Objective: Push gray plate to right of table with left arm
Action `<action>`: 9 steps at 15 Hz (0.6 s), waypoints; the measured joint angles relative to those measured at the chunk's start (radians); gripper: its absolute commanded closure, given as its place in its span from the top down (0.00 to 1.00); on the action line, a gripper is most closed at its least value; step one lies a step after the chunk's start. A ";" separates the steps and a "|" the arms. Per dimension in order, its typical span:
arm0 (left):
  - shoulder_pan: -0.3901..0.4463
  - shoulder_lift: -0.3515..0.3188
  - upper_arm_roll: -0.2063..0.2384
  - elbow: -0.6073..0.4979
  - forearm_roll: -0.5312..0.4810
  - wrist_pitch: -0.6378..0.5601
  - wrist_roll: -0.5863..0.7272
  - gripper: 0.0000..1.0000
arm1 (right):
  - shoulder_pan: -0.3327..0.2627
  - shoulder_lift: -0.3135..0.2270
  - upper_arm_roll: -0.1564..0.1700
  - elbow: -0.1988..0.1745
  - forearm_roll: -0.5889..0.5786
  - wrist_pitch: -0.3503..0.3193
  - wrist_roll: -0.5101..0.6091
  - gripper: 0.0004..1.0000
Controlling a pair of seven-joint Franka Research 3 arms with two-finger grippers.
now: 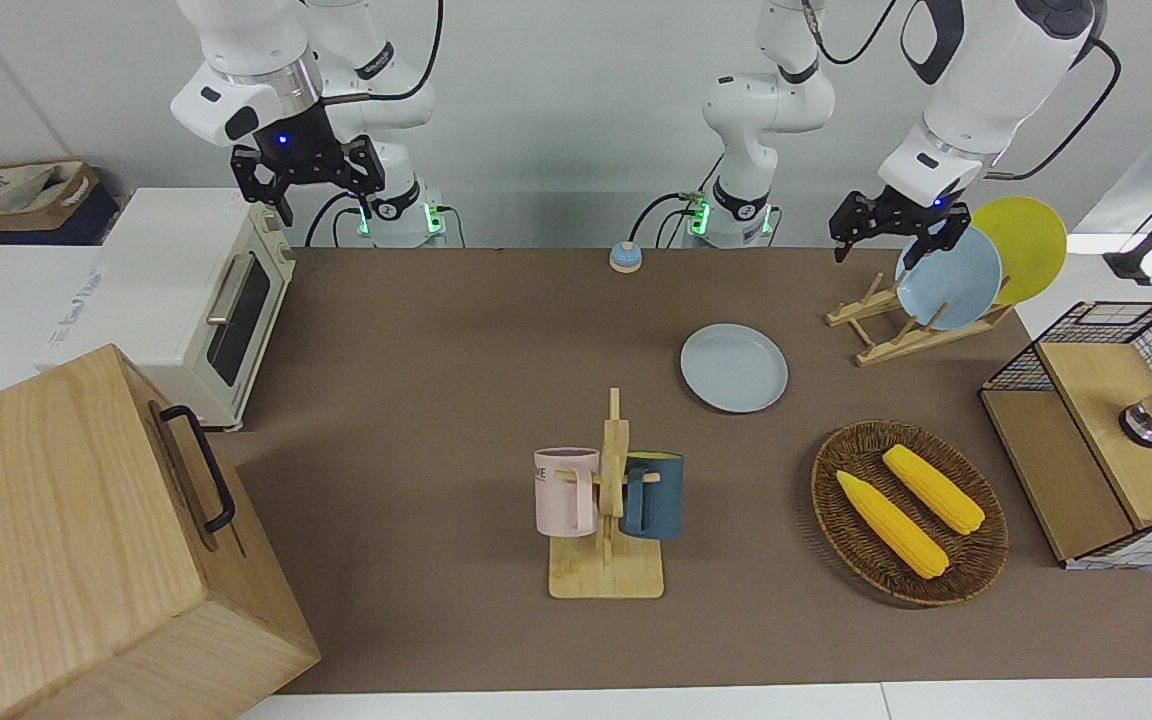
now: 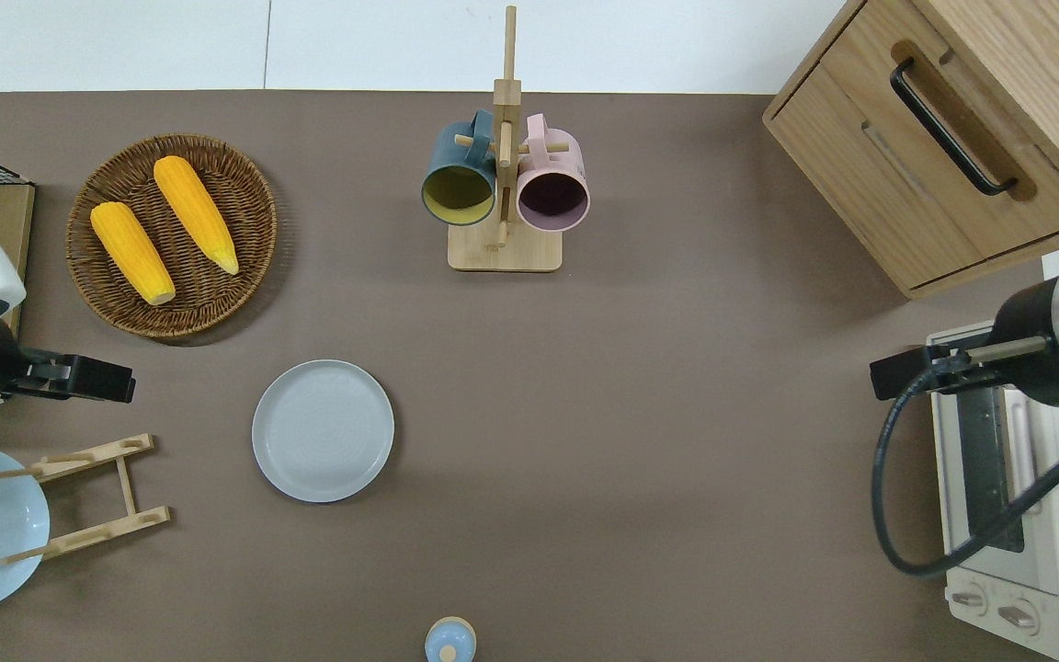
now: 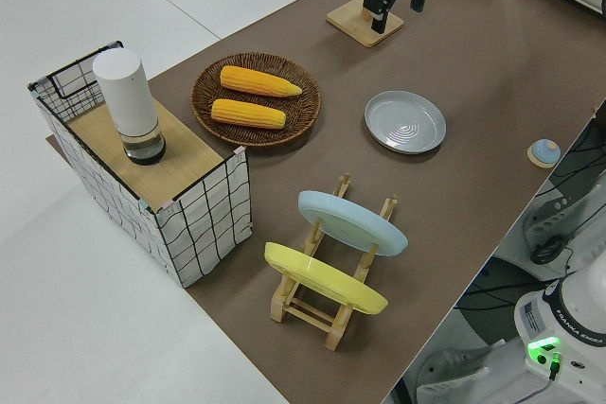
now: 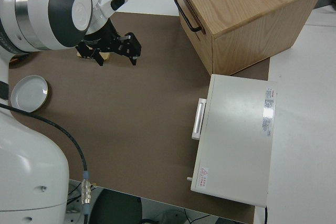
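I am hovering my left black pincer (image 1: 898, 238), fingers spread, empty, near the wooden rack (image 1: 886, 325); descending carelessly risks overriding the round pale gray-blue plate (image 2: 323, 430).

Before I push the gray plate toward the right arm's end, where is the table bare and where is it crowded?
Bare: the brown stretch between the gray plate and the toaster oven, bordered by the mug rack and the wooden cabinet. Crowded: the left arm's end, with the corn basket, the plate rack and the left gripper.

It was a robotics lab: two white jointed arms (image 1: 766, 100) bolted at a brown-topped table (image 1: 436, 400) dressed with kitchen props.
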 measured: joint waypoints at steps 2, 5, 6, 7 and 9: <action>0.001 -0.001 0.001 -0.005 0.000 -0.007 0.000 1.00 | 0.000 0.000 0.000 0.000 0.000 0.000 0.000 0.98; 0.004 -0.001 0.016 -0.006 0.000 -0.032 0.001 1.00 | 0.000 0.000 0.000 0.000 0.000 0.000 0.000 0.98; 0.004 -0.001 0.019 -0.007 0.000 -0.038 0.002 1.00 | 0.000 0.000 0.000 0.000 0.000 0.000 0.000 0.98; 0.004 -0.001 0.018 -0.008 0.000 -0.039 0.002 1.00 | 0.000 0.000 0.000 0.000 0.000 0.000 0.000 0.98; 0.004 -0.001 0.017 -0.009 0.000 -0.040 0.002 1.00 | 0.000 0.000 0.000 0.000 0.000 0.000 0.000 0.98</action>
